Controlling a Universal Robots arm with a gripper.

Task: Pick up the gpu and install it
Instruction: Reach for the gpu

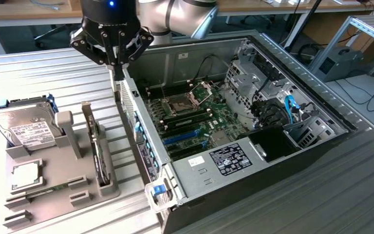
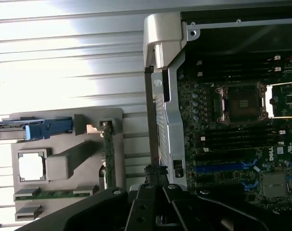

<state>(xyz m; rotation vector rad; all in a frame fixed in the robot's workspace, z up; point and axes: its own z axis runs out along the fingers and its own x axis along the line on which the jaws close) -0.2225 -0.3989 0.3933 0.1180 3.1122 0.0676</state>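
Observation:
The gpu (image 1: 95, 146) stands on its edge in a slot of the grey holder (image 1: 57, 195), at the exterior view's left, beside the open computer case (image 1: 239, 165). In the wrist view the gpu (image 2: 107, 154) shows edge-on as a thin dark-green strip. My gripper (image 1: 117, 74) hangs shut and empty above the case's near wall, a little beyond the far end of the card and apart from it. Its black fingers (image 2: 155, 173) point down at the case wall's rim.
A silver hard drive (image 1: 21, 126) with blue rails and a square silver chip (image 1: 25, 175) sit in the same holder. The motherboard (image 1: 194, 119) lies inside the case with blue card slots (image 1: 183, 139). Cables and drive cages fill the case's right side.

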